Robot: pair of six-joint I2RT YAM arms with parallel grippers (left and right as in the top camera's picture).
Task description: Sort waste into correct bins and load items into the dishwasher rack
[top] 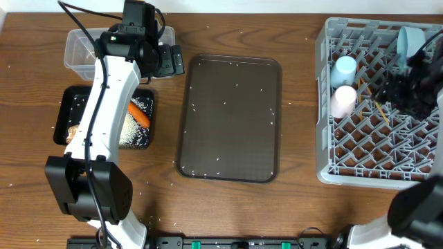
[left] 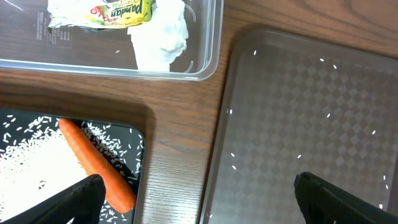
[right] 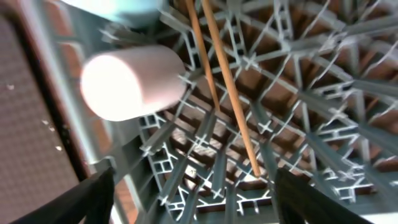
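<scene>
Right wrist: thin tan chopsticks (right: pixel 231 93) lie in grey rack (right: pixel 158 165); left fingers (left: pixel 74 199), right fingers (right: pixel 93 199) spread wide.

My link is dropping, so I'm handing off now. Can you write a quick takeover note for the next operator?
Left gripper: open, empty, beside the clear tub.
Right gripper: open, empty, over the dishwasher rack.
Done: foil wrapper and tissue in the clear tub; carrot and rice in the black tray; pink cup, light blue cup, light blue dish and chopsticks in the rack.
Left: stray rice grains on the serving tray and table.
</scene>
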